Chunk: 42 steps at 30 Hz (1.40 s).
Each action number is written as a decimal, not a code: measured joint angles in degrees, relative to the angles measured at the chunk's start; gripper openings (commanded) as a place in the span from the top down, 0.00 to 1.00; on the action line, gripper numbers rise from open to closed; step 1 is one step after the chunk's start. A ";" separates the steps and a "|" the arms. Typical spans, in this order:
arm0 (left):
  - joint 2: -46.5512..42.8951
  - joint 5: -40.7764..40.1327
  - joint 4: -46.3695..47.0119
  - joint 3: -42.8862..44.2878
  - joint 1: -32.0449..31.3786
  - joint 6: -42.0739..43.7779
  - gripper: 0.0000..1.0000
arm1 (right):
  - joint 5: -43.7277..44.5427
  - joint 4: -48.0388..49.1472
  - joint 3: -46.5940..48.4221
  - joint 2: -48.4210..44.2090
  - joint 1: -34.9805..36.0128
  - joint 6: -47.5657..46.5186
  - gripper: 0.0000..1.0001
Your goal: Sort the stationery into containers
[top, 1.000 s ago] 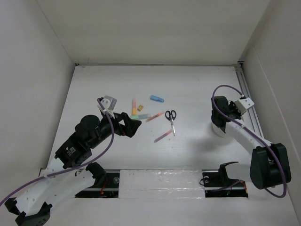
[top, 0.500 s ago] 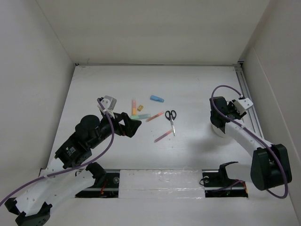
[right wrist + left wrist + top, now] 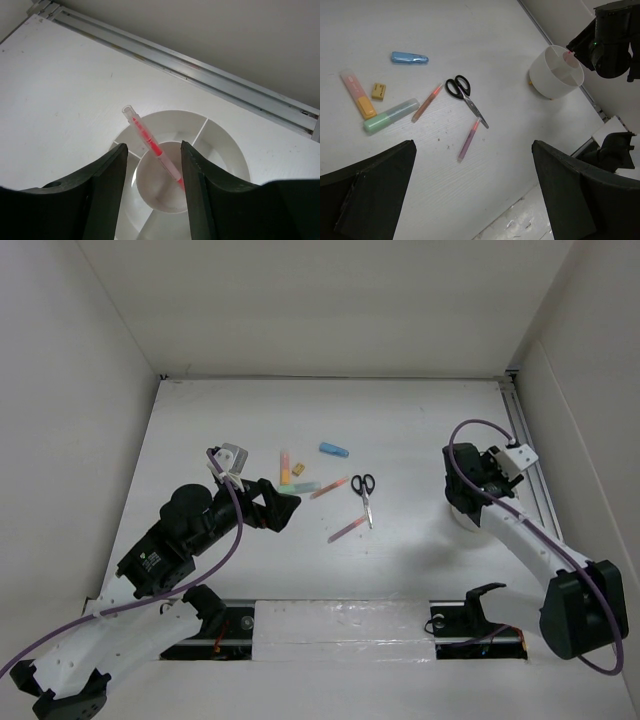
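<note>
My right gripper hovers right over the white cup, its jaws open. A pink pen leans free between them, its lower end down in the cup's round middle compartment. On the table lie black-handled scissors, two pink pens, a light-blue marker, a mint-green marker, a yellow-orange marker and a small yellow piece. My left gripper hangs wide open above the table, just near-left of these items, holding nothing.
The cup stands at the right side, close to a metal rail along the right wall. White walls close in the table on the left, back and right.
My right jaws have spread apart and let go of the pink pen, which now stands in the cup. The left arm and the items on the table have not moved.
</note>
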 measured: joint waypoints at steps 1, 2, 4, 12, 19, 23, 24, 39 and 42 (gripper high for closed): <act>0.00 0.00 0.00 0.00 0.00 0.00 0.00 | -0.02 -0.42 0.31 0.00 0.20 0.13 0.45; 0.00 0.00 0.00 0.00 0.00 0.00 0.00 | -0.02 -0.96 0.61 -0.02 0.70 0.31 0.43; 0.00 0.00 0.00 0.00 0.00 0.00 0.00 | -0.07 -2.03 1.11 -0.11 1.36 1.01 0.37; 0.00 -0.13 0.00 -0.02 0.00 0.00 0.00 | 0.20 -11.02 4.24 -2.34 4.79 6.38 0.07; 0.00 -2.62 -0.07 0.00 0.00 -0.26 0.00 | 1.27 -21.53 9.44 -5.49 6.84 11.72 0.01; 0.09 -9.77 -1.40 0.00 -0.02 -2.49 0.00 | 0.59 -25.11 15.47 -6.78 9.18 10.05 0.01; 0.24 -12.31 -2.05 0.04 -0.02 -3.48 0.00 | -0.13 -24.85 17.29 -6.71 9.68 7.26 0.01; 8.76 -34.47 -10.86 1.75 0.79 -14.10 0.00 | -26.23 -12.17 32.89 12.24 29.73 -20.37 0.07; 8.92 -37.18 -12.37 2.21 0.79 -15.67 0.00 | -32.17 -9.88 33.79 18.12 29.70 -21.03 0.29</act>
